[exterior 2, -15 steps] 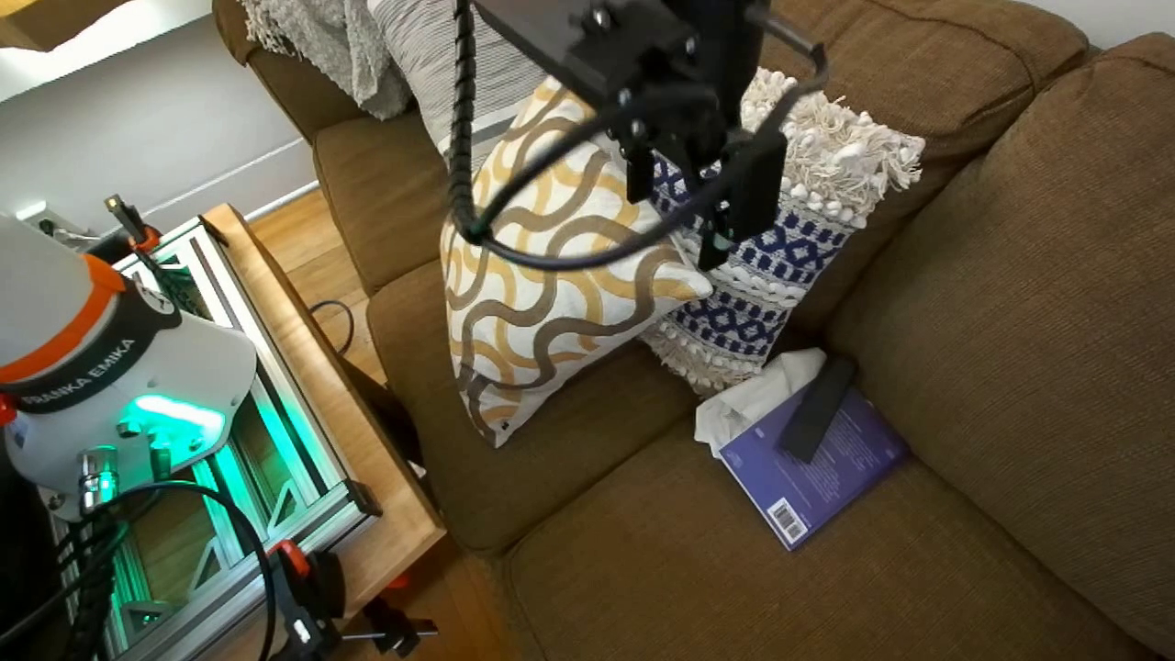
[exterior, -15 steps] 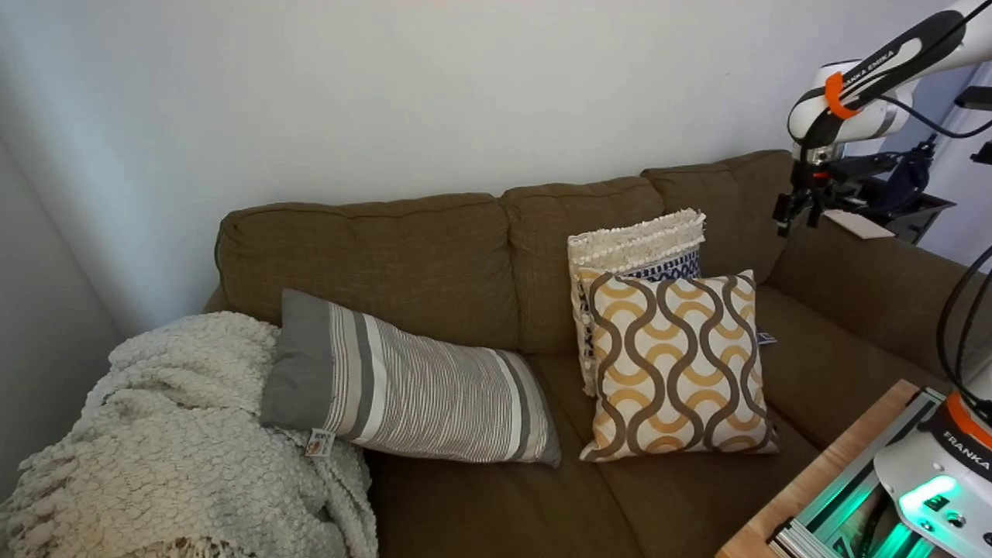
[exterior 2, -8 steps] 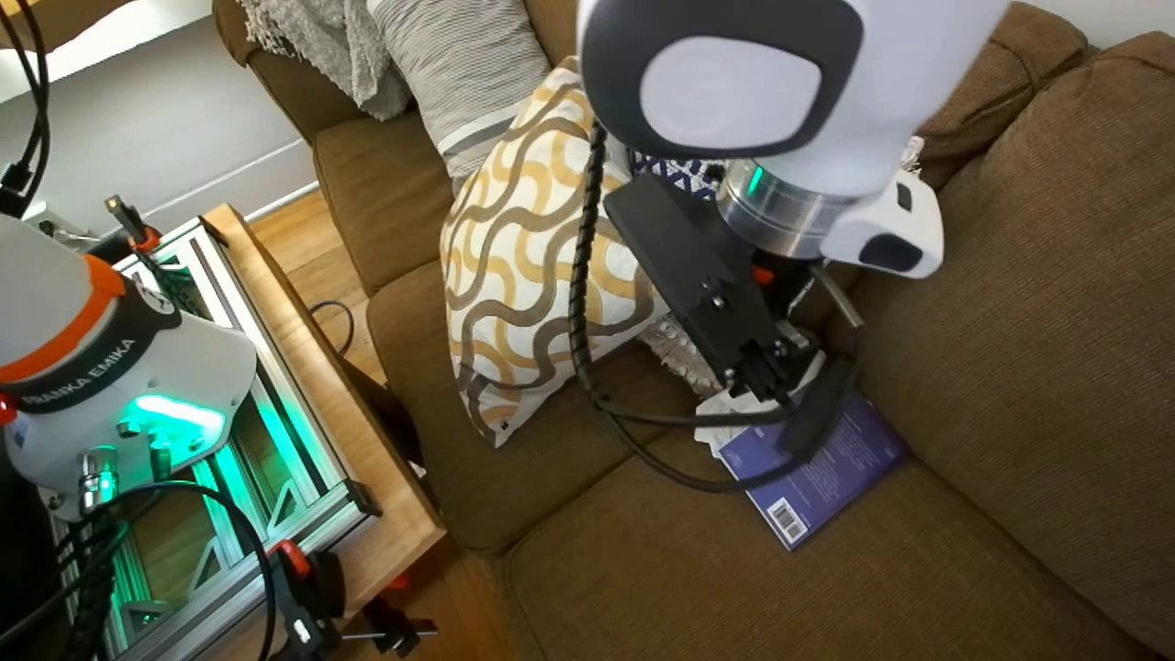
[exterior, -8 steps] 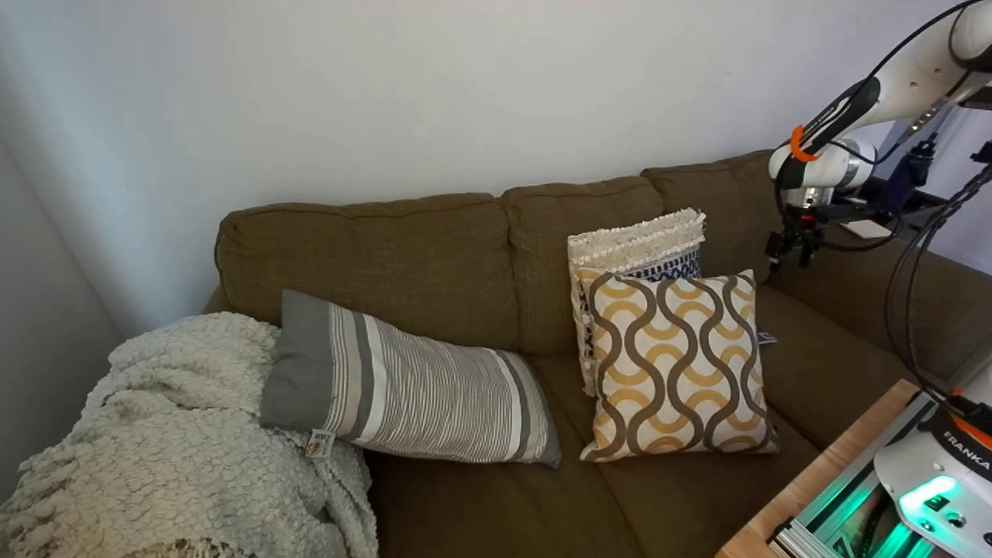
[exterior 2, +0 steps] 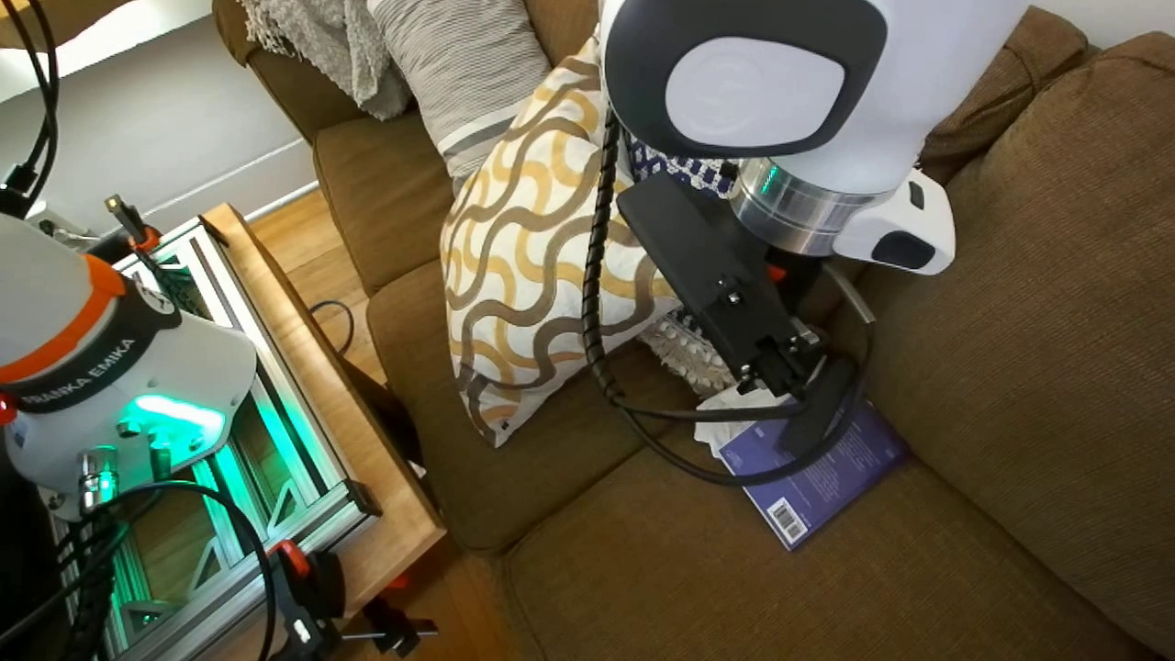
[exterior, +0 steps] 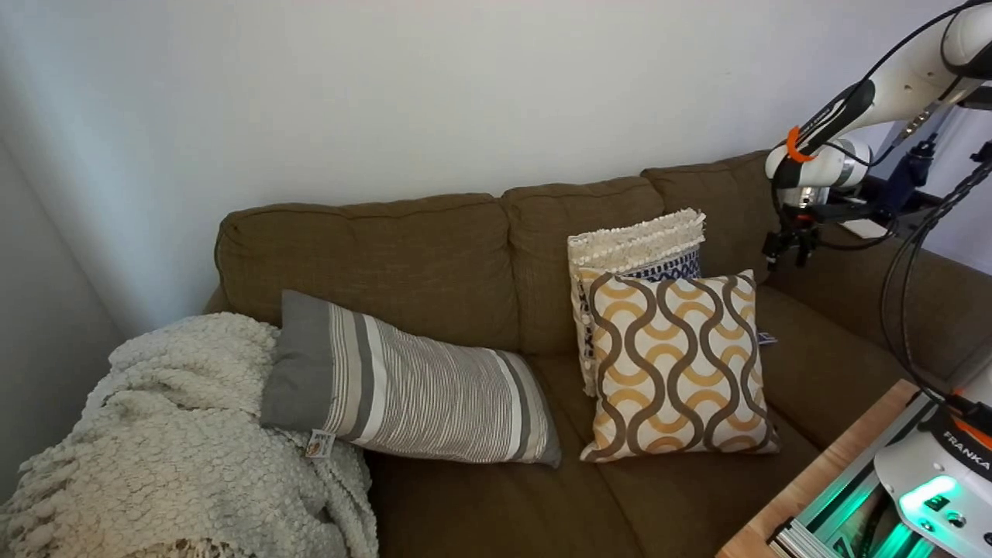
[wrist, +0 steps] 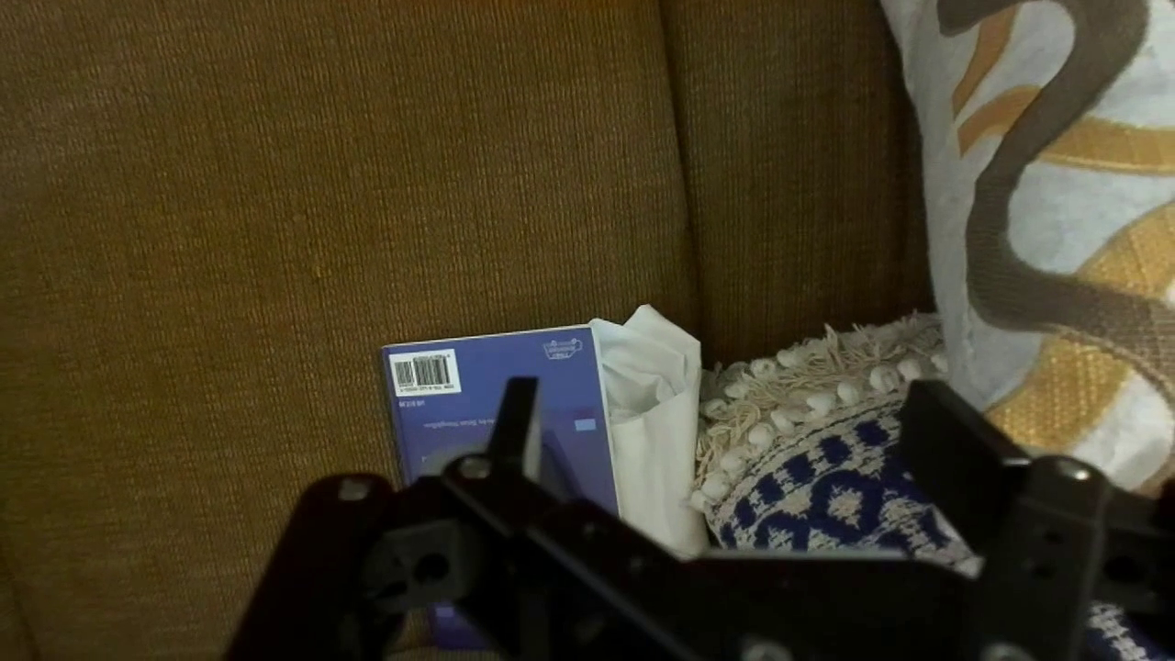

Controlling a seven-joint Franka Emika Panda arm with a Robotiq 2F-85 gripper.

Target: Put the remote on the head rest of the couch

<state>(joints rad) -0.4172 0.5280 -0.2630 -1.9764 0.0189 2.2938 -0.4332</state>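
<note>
The remote [exterior 2: 815, 420] is a slim black bar lying on a purple book [exterior 2: 849, 468] on the couch seat. It is partly covered by my gripper's mount and a cable loop in that exterior view. In the wrist view the book [wrist: 496, 367] shows, and the remote is mostly or wholly hidden behind my gripper's fingers. My gripper [wrist: 725, 404] is open and empty, its left finger over the book, its right over the fringed pillow. In an exterior view my gripper [exterior: 787, 256] hangs above the couch's far seat. The head rest [exterior: 573, 188] is the brown cushions' top edge.
White crumpled paper or cloth [wrist: 656, 441] lies beside the book. The fringed pillow [wrist: 826, 477] and wavy-patterned pillow [exterior 2: 542, 257] stand close by. A striped pillow [exterior: 434, 387] and a blanket [exterior: 194, 434] lie farther along. The arm's base is on a wooden table [exterior 2: 386, 514].
My gripper has moved down and over toward the book and remote, mostly in the first half second, then only slightly. The remote, book and pillows look unmoved.
</note>
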